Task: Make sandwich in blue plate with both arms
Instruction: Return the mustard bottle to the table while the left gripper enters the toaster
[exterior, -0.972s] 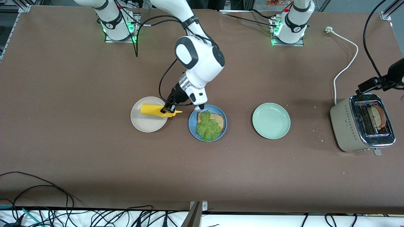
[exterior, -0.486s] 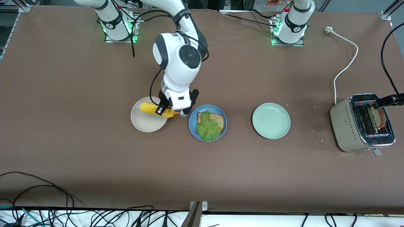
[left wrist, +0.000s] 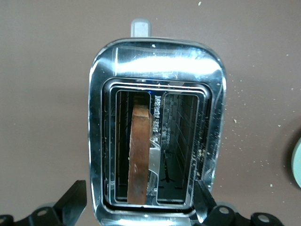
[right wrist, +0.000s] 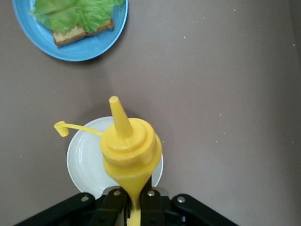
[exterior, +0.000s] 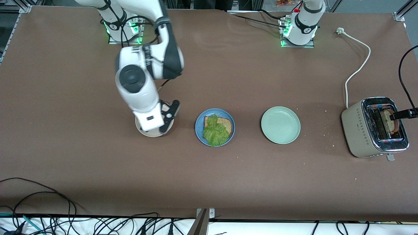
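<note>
Front view: I see my right tool (exterior: 165, 122) over the beige plate (exterior: 147, 132), frame centre-left; blue plate (exterior: 215, 127) with bread and lettuce (exterior: 214, 132) at centre. Left wrist view: left tool (left wrist: 141, 212) spread over the toaster (left wrist: 155, 127). Right wrist view: right tool (right wrist: 134, 207) pinches the yellow bottle (right wrist: 129, 150).

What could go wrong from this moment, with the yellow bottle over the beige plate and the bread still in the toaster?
1. The right gripper holds the yellow bottle upright over the beige plate by its squeezed body; it may tip when set down.
2. Its cap hangs open, so sauce may drip.
3. The open left gripper is over the toaster; the bread slice leans in its slot, so a finger may hit metal.
</note>
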You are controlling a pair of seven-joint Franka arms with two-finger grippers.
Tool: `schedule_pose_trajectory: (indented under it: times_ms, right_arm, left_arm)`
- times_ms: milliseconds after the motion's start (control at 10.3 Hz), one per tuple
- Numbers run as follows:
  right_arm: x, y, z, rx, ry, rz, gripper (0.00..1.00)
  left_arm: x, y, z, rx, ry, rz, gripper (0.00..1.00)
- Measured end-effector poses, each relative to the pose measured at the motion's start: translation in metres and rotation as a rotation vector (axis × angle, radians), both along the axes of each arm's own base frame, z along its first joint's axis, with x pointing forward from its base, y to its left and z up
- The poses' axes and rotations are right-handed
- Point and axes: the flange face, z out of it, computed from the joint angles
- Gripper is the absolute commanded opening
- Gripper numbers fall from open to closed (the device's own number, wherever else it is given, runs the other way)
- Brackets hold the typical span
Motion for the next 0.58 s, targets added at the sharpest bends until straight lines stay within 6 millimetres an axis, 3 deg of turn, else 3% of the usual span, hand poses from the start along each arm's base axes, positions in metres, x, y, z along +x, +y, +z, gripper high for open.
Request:
schedule_pose_trajectory:
  times_ms: [194, 292, 486, 583]
  right_arm:
    - [0.021, -0.062, 0.002, 0.147, 0.081, 0.079, 0.09]
    - [0.030, -0.099, 0.000, 0.243, 0.121, 0.122, 0.09]
    - [0.040, -0.176, -0.018, 0.436, 0.152, 0.202, 0.09]
    - [0.038, -0.213, -0.035, 0.519, 0.169, 0.236, 0.09]
  left_arm:
    - [0.006, 0.001, -0.020, -0.004, 0.005, -0.004, 0.82]
    - [0.008, 0.002, -0.029, -0.007, 0.009, -0.006, 0.67]
    - [0.010, 0.003, -0.039, 0.013, 0.025, -0.021, 0.11]
    - [0.011, 0.005, -0.039, 0.039, 0.035, -0.036, 0.00]
